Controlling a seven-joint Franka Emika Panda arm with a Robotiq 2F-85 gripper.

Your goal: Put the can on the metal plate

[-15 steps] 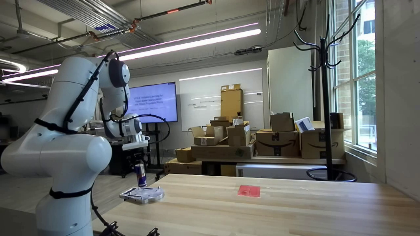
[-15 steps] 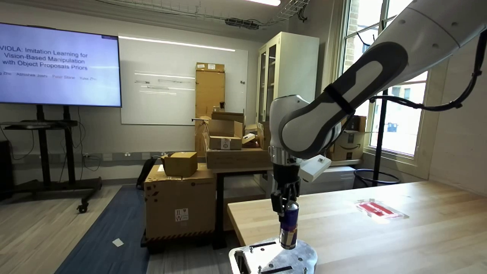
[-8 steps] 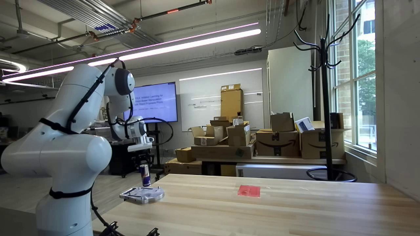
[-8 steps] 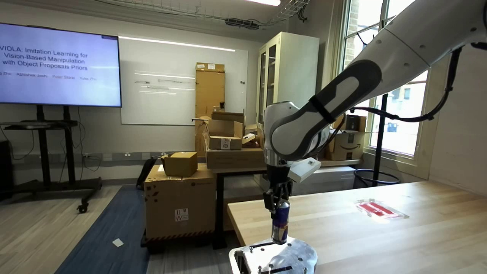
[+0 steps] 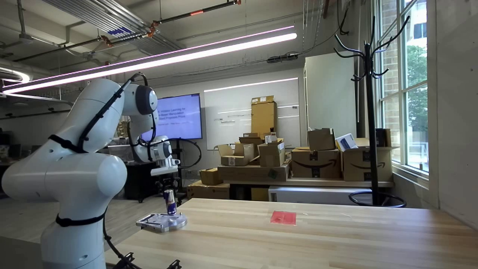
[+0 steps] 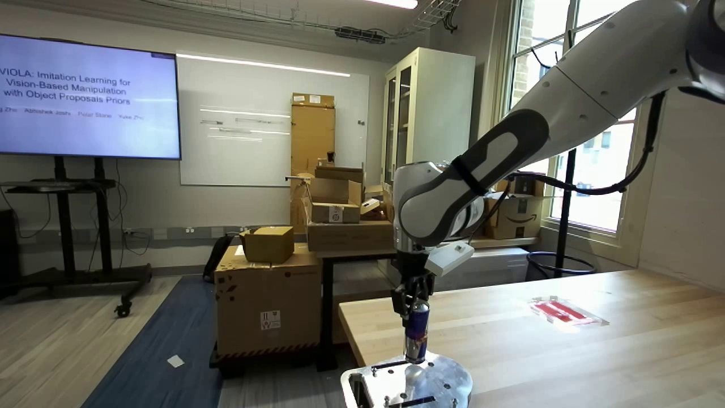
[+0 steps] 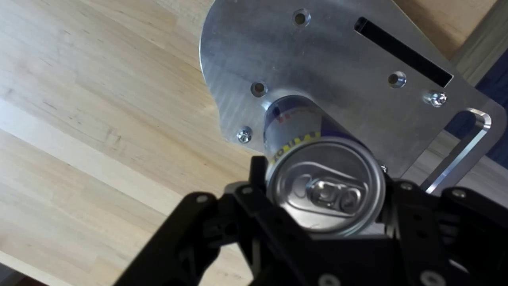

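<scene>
In an exterior view we note: plate (image 5: 160, 223) at the left edge of the worktop (image 5: 317, 244), sheet (image 5: 283, 218) on it, well right of the plate, boxes (image 5: 315, 161) and coat stand (image 5: 371, 116) behind. In both exterior views we find the can (image 6: 417, 333) in the claw (image 7: 323, 178), over the plate; whether can and plate touch, we cannot tell.

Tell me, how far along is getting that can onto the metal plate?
Done so far: the can is over the metal plate, though contact is unclear. In hand: the gripper clasps the can's upper end. Left: perhaps lowering, then releasing that closed grip and backing away.
</scene>
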